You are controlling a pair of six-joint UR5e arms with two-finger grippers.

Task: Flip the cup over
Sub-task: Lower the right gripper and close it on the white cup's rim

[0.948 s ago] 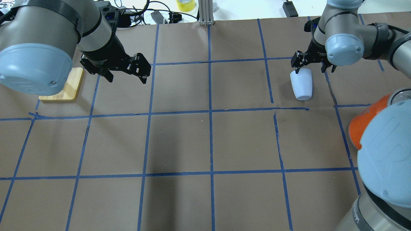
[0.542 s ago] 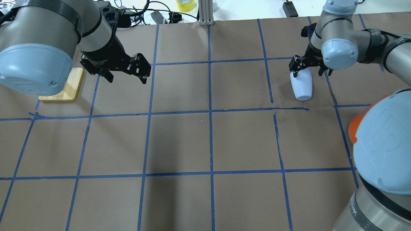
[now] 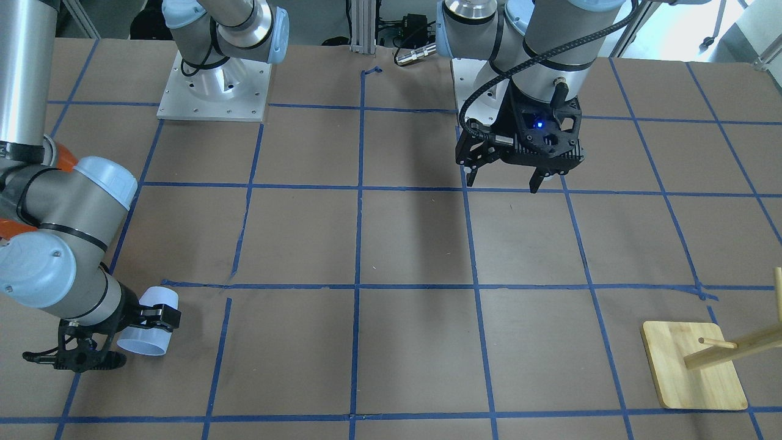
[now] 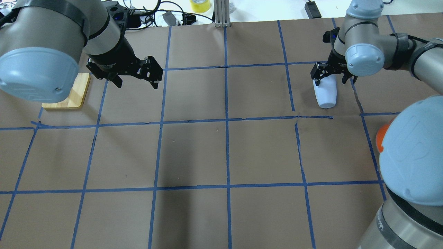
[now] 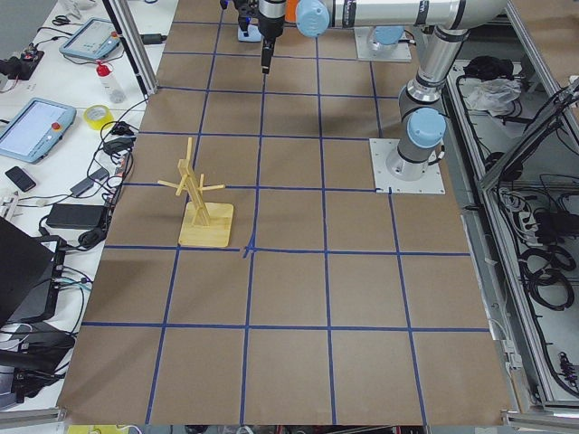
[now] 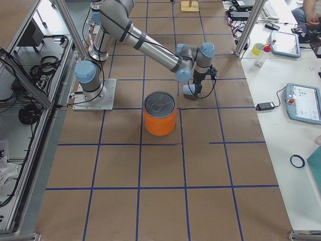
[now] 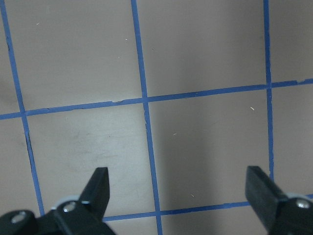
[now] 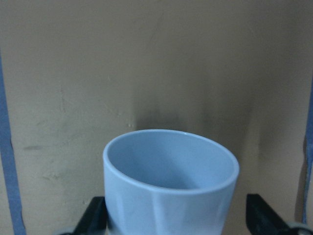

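The right end effector [image 8: 176,218] is at the grasping step. It is open, with its fingers [image 8: 90,220] on either side of the cup [image 8: 170,178] and not yet pinching it; a gap shows on one side. The cup [image 4: 327,95] seems to lie on its side on the desk [image 4: 225,152], on the right and towards the far edge, with its narrow base towards the robot and its mouth facing away.

Next, I reckon, the fingers must close squarely on the wall, then lift and roll the wrist so the cup ends up standing. If the pinch is off-centre, the smooth tapered plastic may slip out.

The left end effector [image 4: 136,82] hangs open and empty, well apart. An orange can [image 6: 160,118] stands near the cup on the robot's side, so swing room looks tight there. A wooden peg stand [image 5: 201,203] sits far off to the left.
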